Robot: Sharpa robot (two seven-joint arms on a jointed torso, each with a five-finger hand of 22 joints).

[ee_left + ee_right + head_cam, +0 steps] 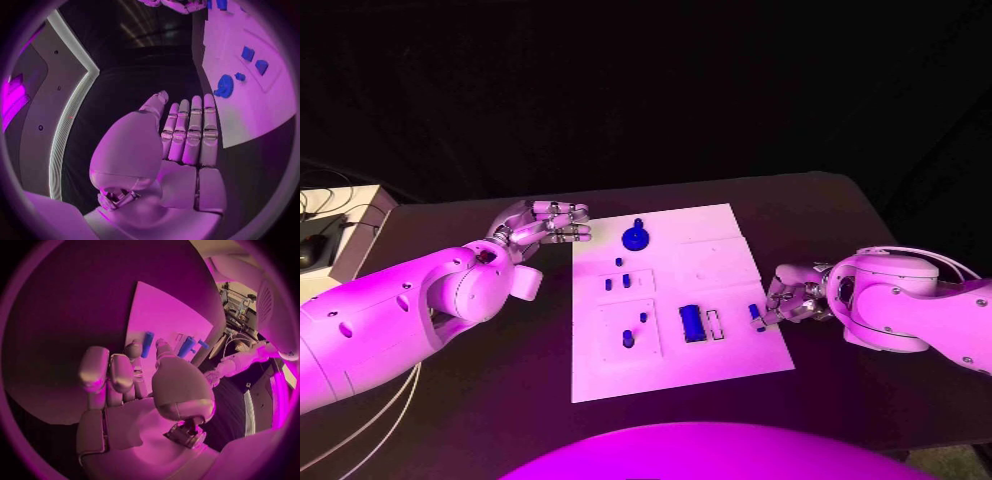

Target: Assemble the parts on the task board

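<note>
The white task board point(678, 345) is lying in the middle of the black table point(473, 400), and small blue parts are sitting on it. A round blue gear point(636, 238) is resting near the board's far edge; the left wrist view is showing the same gear point(224, 85) flat on the board. Below it a few short blue pegs point(626, 281) are standing in a raised square panel, and two more small pieces point(629, 339) are sitting in a lower panel. A larger blue block point(691, 323) is lying beside a narrow slot point(715, 324) near the board's middle.

The left hand point(548, 222) is hovering at the board's far left corner, just beside the gear and not touching it. In the left wrist view this hand point(178, 145) is showing its fingers point(194, 131) stretched out straight and pressed side by side, holding nothing.

The right hand point(790, 295) is sitting at the board's right edge, with a small blue peg point(753, 311) at its fingertips. In the right wrist view the hand point(134, 390) is curling its fingers inward, and a blue peg point(147, 344) is showing just past the fingertips, with another peg point(187, 346) beside the thumb. Whether the hand is actually pinching the peg or only reaching close to it, I cannot tell
</note>
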